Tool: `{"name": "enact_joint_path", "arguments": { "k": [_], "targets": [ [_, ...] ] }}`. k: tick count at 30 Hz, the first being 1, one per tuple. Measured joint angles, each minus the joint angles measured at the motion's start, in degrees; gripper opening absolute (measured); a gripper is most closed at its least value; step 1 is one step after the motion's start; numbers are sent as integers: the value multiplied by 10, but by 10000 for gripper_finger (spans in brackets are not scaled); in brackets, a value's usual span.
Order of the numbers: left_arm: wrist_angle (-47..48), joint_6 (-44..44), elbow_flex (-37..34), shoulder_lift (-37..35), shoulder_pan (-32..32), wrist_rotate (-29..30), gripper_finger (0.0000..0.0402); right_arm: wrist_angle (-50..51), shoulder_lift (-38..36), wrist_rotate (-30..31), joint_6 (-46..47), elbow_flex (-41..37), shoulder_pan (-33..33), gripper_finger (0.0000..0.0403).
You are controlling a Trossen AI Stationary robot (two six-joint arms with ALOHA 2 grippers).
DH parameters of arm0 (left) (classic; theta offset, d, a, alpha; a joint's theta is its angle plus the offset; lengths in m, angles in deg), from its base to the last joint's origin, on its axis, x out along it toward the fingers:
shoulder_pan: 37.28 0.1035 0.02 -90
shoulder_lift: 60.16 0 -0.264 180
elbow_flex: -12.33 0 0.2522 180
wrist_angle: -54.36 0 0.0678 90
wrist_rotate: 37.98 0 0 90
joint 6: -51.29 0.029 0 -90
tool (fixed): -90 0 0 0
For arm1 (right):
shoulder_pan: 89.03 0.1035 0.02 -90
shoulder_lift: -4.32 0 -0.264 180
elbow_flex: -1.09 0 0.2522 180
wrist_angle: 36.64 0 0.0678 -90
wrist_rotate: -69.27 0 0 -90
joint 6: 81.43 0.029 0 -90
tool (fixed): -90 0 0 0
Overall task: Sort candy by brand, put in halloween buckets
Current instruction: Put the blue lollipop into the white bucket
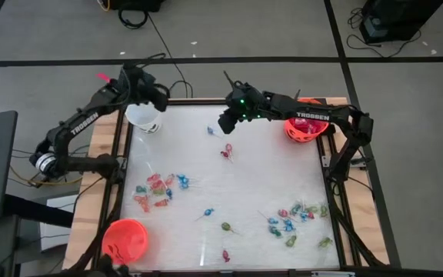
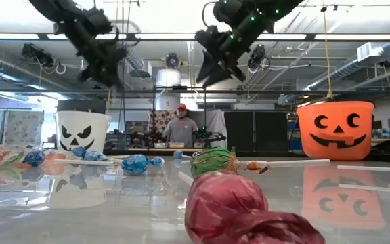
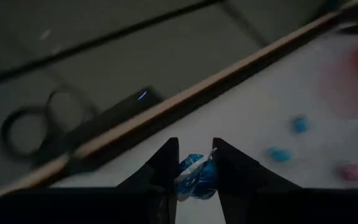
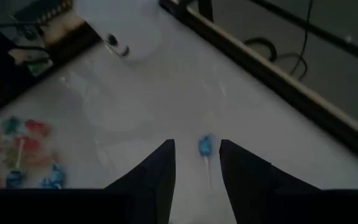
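Note:
My left gripper (image 3: 194,146) is shut on a blue-wrapped lollipop (image 3: 196,177) and hangs in the air by the white bucket (image 1: 143,117) at the table's far left corner. My right gripper (image 4: 197,149) stands open above the far middle of the table. A second blue lollipop (image 4: 205,146) lies flat on the table below it, showing between its fingers and well clear of them. One orange-red bucket (image 1: 304,127) stands at the far right and another (image 1: 125,240) at the near left. My left gripper pinches the lollipop's blue wrapped head (image 3: 199,182) between its two fingers, with the white stick (image 3: 194,165) lying slantwise in the gap. The fingers slant downward. The lollipop is lifted clear of the table.
Loose candy lies in a cluster at the left (image 1: 160,188) and another at the near right (image 1: 298,219). A red lollipop (image 1: 227,151) and a few single pieces (image 1: 225,227) lie in the middle. A person (image 2: 180,129) stands in the room beyond the table.

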Motion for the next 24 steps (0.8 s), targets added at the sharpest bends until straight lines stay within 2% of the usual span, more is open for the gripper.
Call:
{"name": "enact_joint_path", "arguments": {
  "k": [3, 7, 14, 24],
  "targets": [
    [34, -3, -9, 0, 44, 3, 88, -1, 0, -15, 15, -21, -10, 137],
    [55, -6, -17, 1, 72, 31, 88, -8, 0, -24, 21, -56, -24, 139],
    [76, 1, -36, 19, 73, 51, 88, -21, 0, -62, 30, -93, -52, 139],
    [87, -18, -42, 106, 62, 76, 94, -40, 1, -95, 21, -117, -69, 151]
  ]
}}
